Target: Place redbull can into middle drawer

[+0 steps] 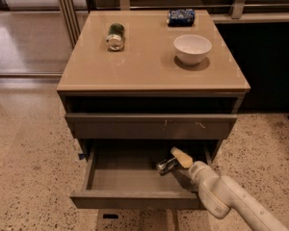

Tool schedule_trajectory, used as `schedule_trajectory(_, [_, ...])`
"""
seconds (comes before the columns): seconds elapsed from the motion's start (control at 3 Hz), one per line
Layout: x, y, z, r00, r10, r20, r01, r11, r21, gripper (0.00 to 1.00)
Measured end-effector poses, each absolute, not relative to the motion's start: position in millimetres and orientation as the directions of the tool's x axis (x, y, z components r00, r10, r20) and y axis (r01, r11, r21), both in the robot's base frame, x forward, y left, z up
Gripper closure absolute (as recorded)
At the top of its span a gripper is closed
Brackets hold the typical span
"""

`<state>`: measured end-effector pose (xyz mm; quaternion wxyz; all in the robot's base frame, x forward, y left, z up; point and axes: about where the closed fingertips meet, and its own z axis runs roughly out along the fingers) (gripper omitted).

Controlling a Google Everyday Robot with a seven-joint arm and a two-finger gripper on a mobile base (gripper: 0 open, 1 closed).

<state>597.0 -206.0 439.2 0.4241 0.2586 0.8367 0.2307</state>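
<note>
- reaching into the open middle drawer (127, 177), the gripper (176, 160) sat low at the right side of the cavity, with the arm slanting in from the lower right.
- the redbull can (165, 166) lay tilted at the gripper's tip, inside the drawer walls, its shiny end facing left. whether it rested on the grey floor could not be told.
- whether the gripper clasped the can or only lay against it could not be told either.
- if the can was clamped, pulling back without a clean release would probably drag it out again.
- if it was freed above the floor, the slim round body could roll or clatter toward the front panel.
- the scratched drawer front (149, 126) hung just above the arm, so a steep lift might strike it.
- the green can (115, 36), dark blue can (181, 17) and bowl (192, 47) stood well apart on top.
</note>
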Motion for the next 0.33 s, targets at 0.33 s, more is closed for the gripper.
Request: schedule_trajectory(0.33, [597.0, -206.0, 439.1, -0.506, 0.628, -0.59, 0.237, 0.76, 0.605, 0.0])
